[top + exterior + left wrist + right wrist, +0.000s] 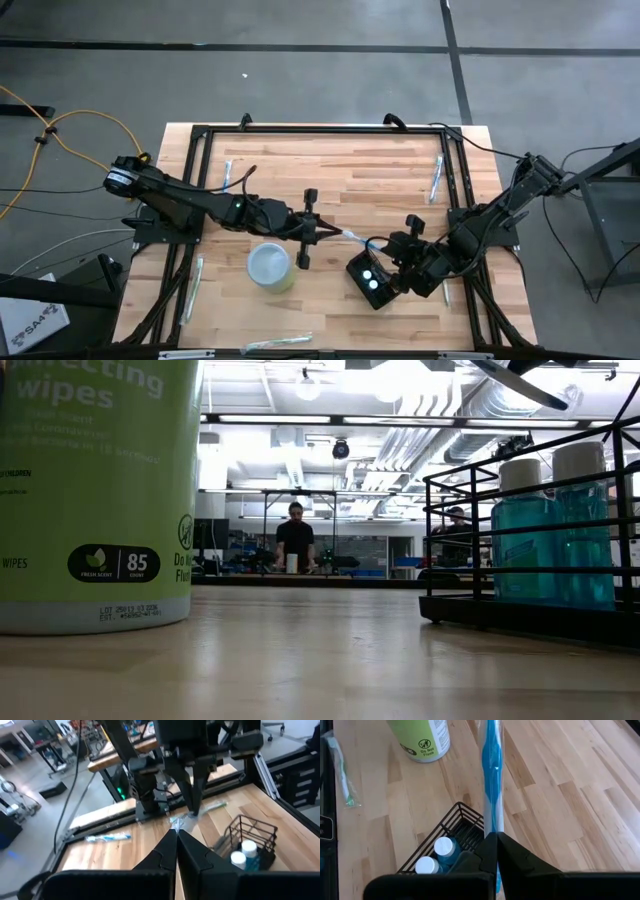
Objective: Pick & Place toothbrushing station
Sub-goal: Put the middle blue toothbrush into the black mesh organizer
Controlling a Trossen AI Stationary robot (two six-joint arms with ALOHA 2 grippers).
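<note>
- The toothbrushing station point(353, 268) sits on the wooden table point(340, 170) at about 4 o'clock from the table's middle. It is a black wire basket, standing upright.
- Inside it are two blue bottles point(444, 847) with white caps, side by side.
- At 1 o'clock of the station, just beside it, the right gripper point(394, 249) is clenched on a wrapped blue toothbrush point(358, 238). The right wrist view shows the brush running straight out from between the closed fingers, above the basket's corner.
- The brush points toward 9 o'clock, held above the table at 12 o'clock of the station.
- The left gripper point(325, 234) comes in from the 9 o'clock side, and its fingers are closed tight. Its tips point(170, 837) meet the crinkled end of the wrapper, but I cannot tell whether they pinch it.
- So the two grippers face each other across the brush, near the table's middle.
- At 9 o'clock of the station, well apart from it, stands a green wipes canister point(270, 267) with a pale lid.
- More wrapped toothbrushes lie along the table's edges. One point(437, 178) is at 2 o'clock and one point(228, 175) at 10 o'clock.
- In the low view, a person point(295, 535) in dark clothes stands far back in the room.
</note>
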